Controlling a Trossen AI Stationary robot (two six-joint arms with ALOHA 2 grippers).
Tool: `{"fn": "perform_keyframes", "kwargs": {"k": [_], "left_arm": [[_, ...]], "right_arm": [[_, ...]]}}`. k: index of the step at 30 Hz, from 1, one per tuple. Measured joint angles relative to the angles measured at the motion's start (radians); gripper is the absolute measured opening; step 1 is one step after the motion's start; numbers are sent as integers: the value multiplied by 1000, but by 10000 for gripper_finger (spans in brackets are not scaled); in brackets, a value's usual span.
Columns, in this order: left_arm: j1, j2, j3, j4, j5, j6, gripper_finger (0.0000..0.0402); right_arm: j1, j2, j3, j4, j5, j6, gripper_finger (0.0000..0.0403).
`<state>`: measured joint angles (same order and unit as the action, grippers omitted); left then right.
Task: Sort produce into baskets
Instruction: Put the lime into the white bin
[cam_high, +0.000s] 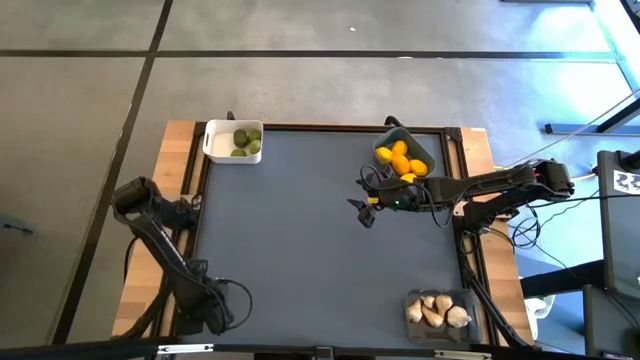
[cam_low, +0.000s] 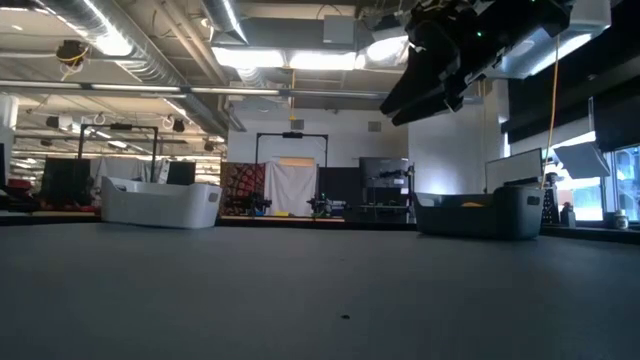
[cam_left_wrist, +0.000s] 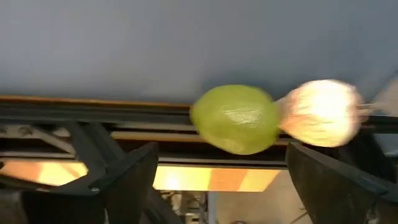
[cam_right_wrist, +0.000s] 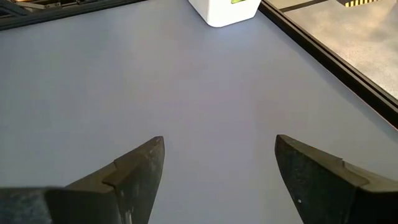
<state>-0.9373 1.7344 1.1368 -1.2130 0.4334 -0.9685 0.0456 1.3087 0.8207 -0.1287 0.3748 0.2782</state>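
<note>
Sorting looks unfinished; right gripper (cam_high: 366, 212) hangs spread and empty beside the blue-grey basket (cam_high: 425, 152); next, retreat.

No text, label, brand, number or sign can be read anywhere.

Count on my table: three baskets, three kinds of produce, two arms.

I see one white basket (cam_high: 213, 140) holding three green fruits (cam_high: 246, 141), as far as I can tell; one blue-grey basket (cam_high: 428, 147) with about five yellow-orange fruits (cam_high: 401, 160), piled so I can't be exact; and one clear basket (cam_high: 437, 330) with roughly four or five garlic bulbs (cam_high: 436, 311). My left wrist camera picks up one green fruit (cam_left_wrist: 234, 119) and one garlic bulb (cam_left_wrist: 320, 112).
</note>
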Motion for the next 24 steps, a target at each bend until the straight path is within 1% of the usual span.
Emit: {"fn": "perform_keyframes", "kwargs": {"k": [2, 5, 10, 13, 18, 24], "left_arm": [[-20, 0, -21, 10, 3, -11, 340], [-42, 0, -50, 75, 22, -24, 328], [-54, 0, -83, 104, 18, -37, 312], [-60, 0, -100, 127, 10, -33, 310], [-64, 0, -134, 210, -11, -7, 310], [-65, 0, -182, 242, -35, -17, 309]], "right_arm": [[0, 0, 0, 0, 0, -12, 303], [0, 0, 0, 0, 0, -19, 303], [0, 0, 0, 0, 18, -21, 303], [0, 0, 0, 0, 28, -21, 303], [0, 0, 0, -1, 29, -21, 303], [0, 0, 0, -1, 29, -21, 303]]}}
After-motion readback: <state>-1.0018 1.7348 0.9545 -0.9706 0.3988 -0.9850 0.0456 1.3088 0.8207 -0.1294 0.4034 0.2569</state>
